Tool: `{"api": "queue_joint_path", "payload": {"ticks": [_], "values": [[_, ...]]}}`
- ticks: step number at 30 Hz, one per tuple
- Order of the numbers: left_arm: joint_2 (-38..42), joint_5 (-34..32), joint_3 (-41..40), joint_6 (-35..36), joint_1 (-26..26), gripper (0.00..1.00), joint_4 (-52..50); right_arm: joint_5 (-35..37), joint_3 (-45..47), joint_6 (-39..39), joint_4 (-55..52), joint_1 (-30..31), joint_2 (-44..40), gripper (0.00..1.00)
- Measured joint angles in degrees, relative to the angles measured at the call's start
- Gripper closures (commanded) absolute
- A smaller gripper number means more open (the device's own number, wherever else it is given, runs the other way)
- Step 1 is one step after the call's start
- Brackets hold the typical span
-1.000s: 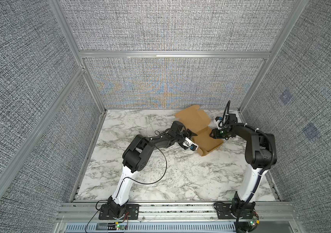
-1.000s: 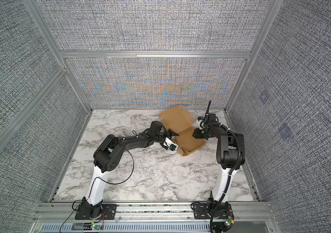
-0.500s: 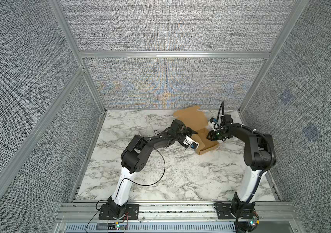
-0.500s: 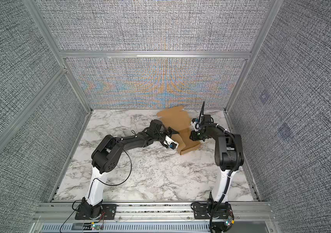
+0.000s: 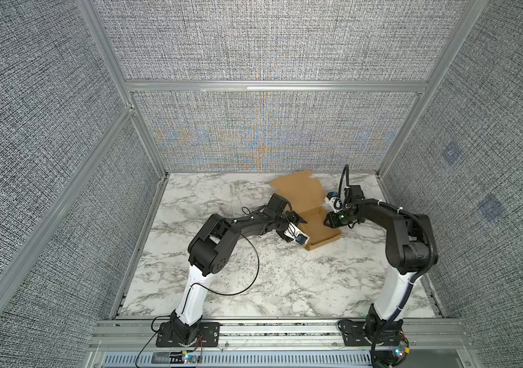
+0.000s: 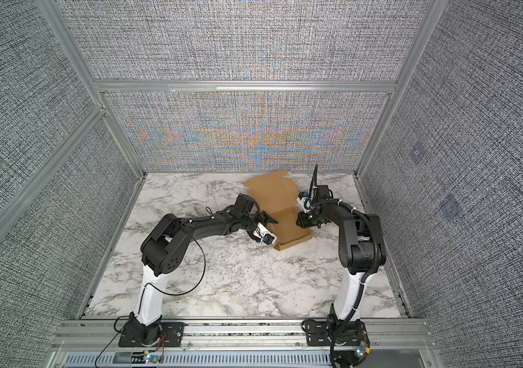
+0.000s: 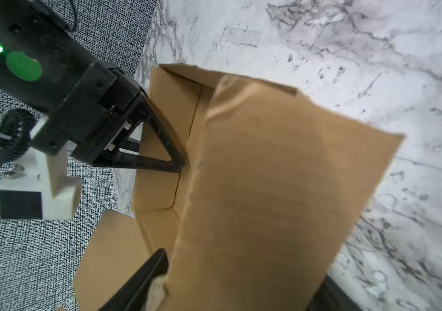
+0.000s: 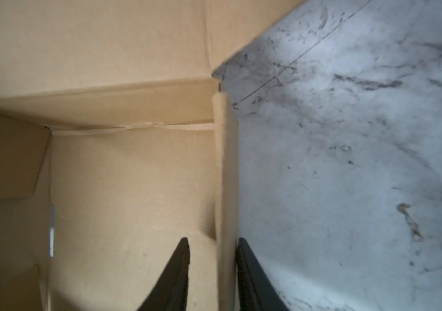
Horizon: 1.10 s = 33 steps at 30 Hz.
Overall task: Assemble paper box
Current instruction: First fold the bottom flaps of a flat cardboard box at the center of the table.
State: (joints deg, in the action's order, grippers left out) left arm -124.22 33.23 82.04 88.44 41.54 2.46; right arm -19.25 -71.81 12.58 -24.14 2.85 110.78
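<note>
Marble surface [image 5: 253,280] fills the floor of the cell inside grey fabric walls [image 5: 269,47], and the paper box [image 5: 320,224] sits on it toward the back right, between the two arms. Its tray [image 6: 290,227] stands partly formed with walls up, while the lid panel [image 5: 298,188] spreads open behind it toward the back wall. The left arm [image 5: 247,223] stretches low across the surface to the tray's left side; the right arm [image 5: 390,220] bends in from the opposite side. The left jaws stand wide apart with a raised side flap [image 7: 254,188] between them, one finger [image 7: 152,272] touching that flap's edge, not closed on it. The right jaws are narrowly parted and straddle the tray's right-hand wall [image 8: 225,175]: the outer finger [image 8: 249,269] lies against the cardboard, the inner finger [image 8: 179,269] stands just clear of it inside the tray.
</note>
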Motion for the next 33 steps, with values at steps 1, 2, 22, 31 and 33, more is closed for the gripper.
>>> {"api": "queue_joint_path", "payload": {"ticks": [1, 2, 22, 31, 33], "values": [[0.02, 0.00, -0.02, 0.11, 0.00, 0.25, -0.28, 0.00, 0.22, 0.09, 0.13, 0.07, 0.00, 0.68], [0.11, 0.00, -0.02, 0.15, 0.02, 0.25, -0.50, 0.07, 0.48, 0.13, 0.24, 0.13, -0.02, 0.68], [2.29, -0.70, 2.03, 0.02, 0.37, 0.21, -4.33, -0.13, 1.36, 0.37, 2.19, 0.42, 0.98, 0.68], [2.40, -2.27, 1.53, -0.20, 0.42, 0.01, -4.37, -0.33, 0.98, 0.57, 2.27, 0.42, 1.27, 0.69], [2.80, -2.73, 1.86, 0.09, 0.42, 0.01, -4.46, -0.31, 0.92, 0.63, 2.16, 0.42, 1.27, 0.69]]}}
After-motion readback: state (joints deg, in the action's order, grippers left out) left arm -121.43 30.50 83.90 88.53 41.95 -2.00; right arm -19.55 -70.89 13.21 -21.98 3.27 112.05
